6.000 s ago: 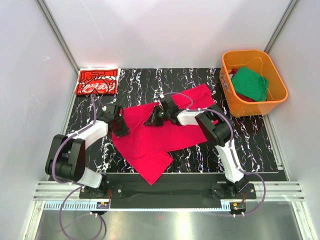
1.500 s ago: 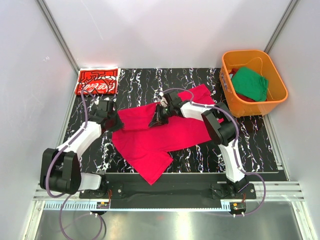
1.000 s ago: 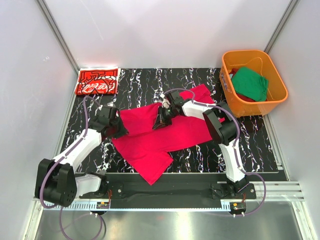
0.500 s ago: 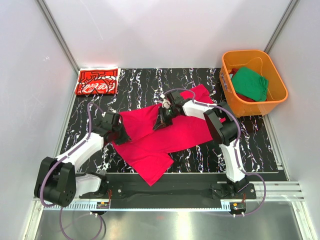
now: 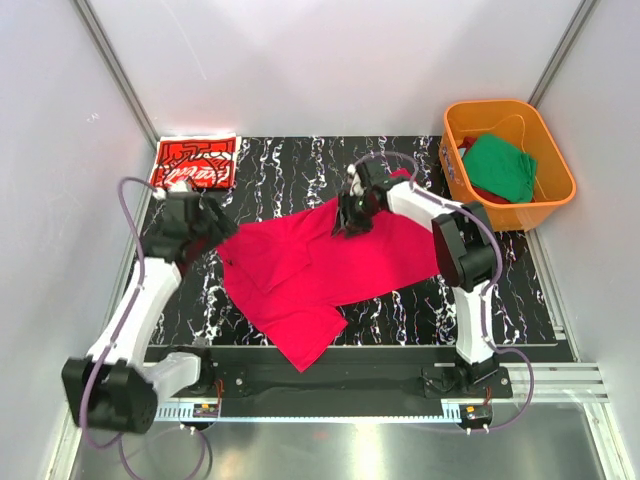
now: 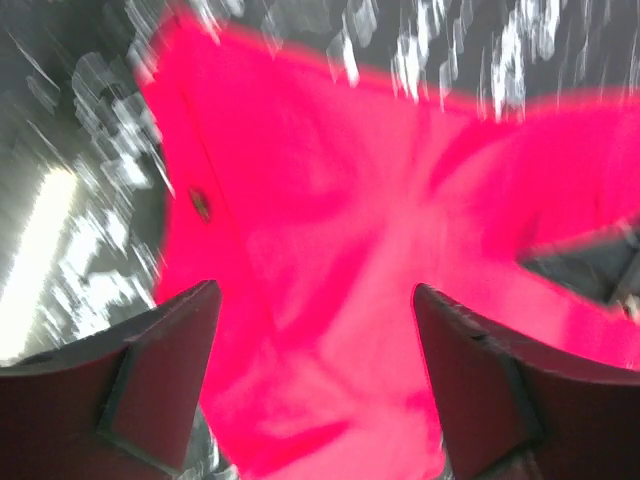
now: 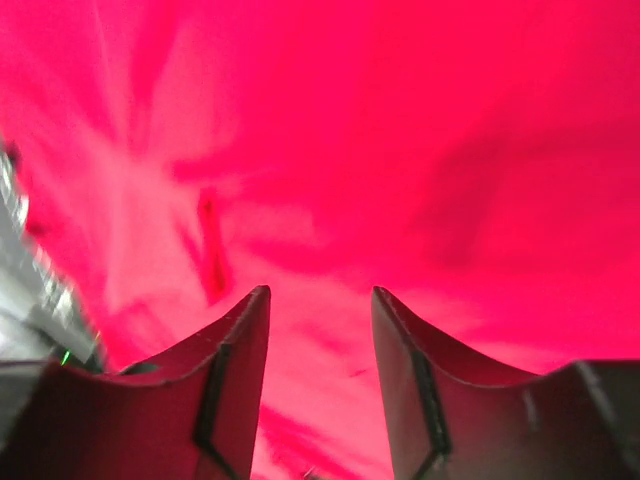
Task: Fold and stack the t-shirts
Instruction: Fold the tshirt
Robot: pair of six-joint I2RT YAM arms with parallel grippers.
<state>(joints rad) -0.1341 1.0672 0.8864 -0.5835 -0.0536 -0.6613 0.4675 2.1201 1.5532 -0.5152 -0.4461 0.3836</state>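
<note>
Crimson t-shirt (image 5: 320, 270) lies spread, both arms' jaws parted at its edges

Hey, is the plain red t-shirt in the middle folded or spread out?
Spread out, not neatly folded: the plain red t-shirt lies loose and rumpled across the table.

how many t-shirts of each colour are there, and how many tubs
plain crimson-red t-shirt: 1
red t-shirt with white print: 1
green t-shirt: 1
red t-shirt under the green one: 1
orange tub: 1
total: 5
</note>
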